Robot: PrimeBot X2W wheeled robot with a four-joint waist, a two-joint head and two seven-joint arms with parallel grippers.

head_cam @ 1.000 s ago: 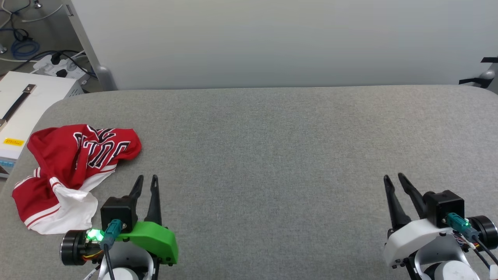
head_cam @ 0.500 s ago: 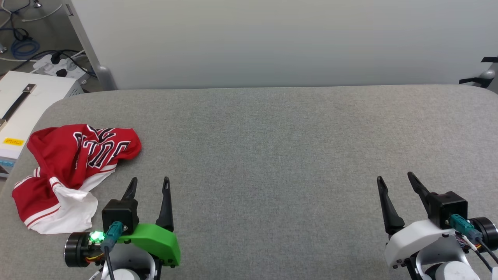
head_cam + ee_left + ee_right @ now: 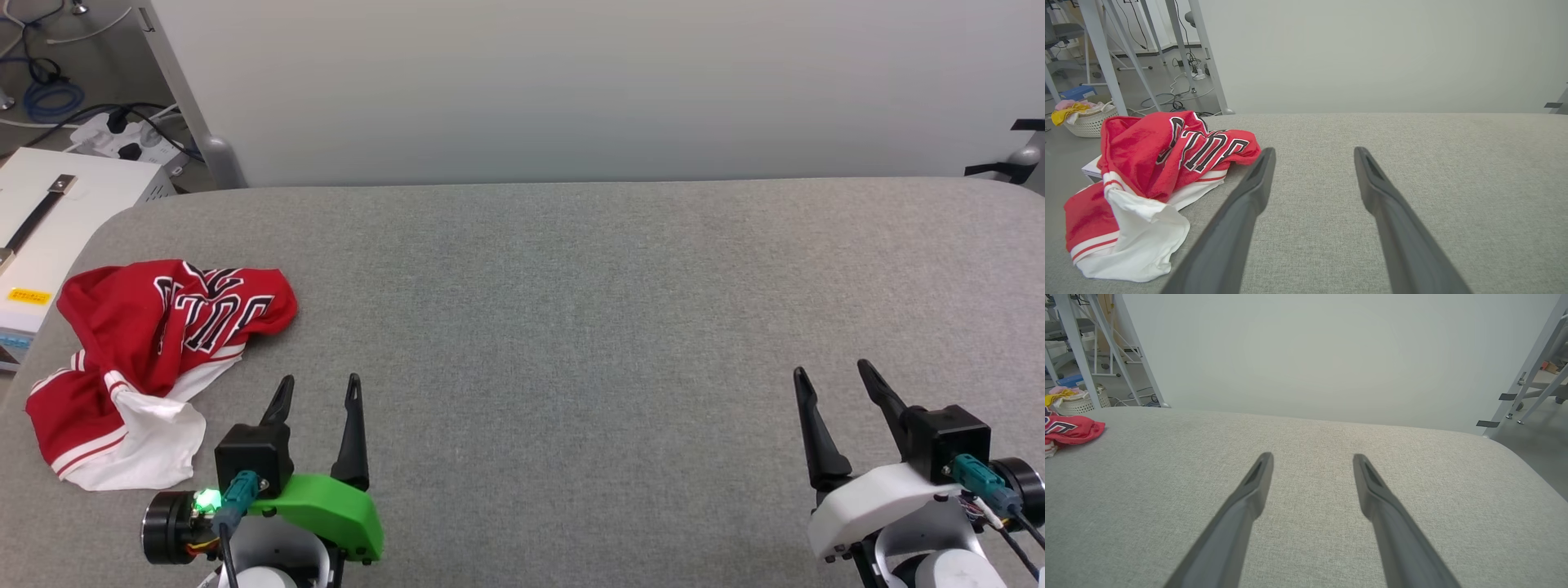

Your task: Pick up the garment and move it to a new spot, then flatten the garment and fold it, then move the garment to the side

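The left gripper (image 3: 319, 380) and right gripper (image 3: 832, 367) are both spread wide and hold nothing, with the red-and-white shirt (image 3: 147, 343) lying crumpled on the grey table (image 3: 571, 327) near the left one.

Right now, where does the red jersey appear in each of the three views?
Head view: the garment lies crumpled at the left, ahead and left of the open left gripper.
Left wrist view: the garment is at the left.
Right wrist view: the garment peeks in at the far left edge.
Shared landmark: the slanted grey post behind the table's far left corner.
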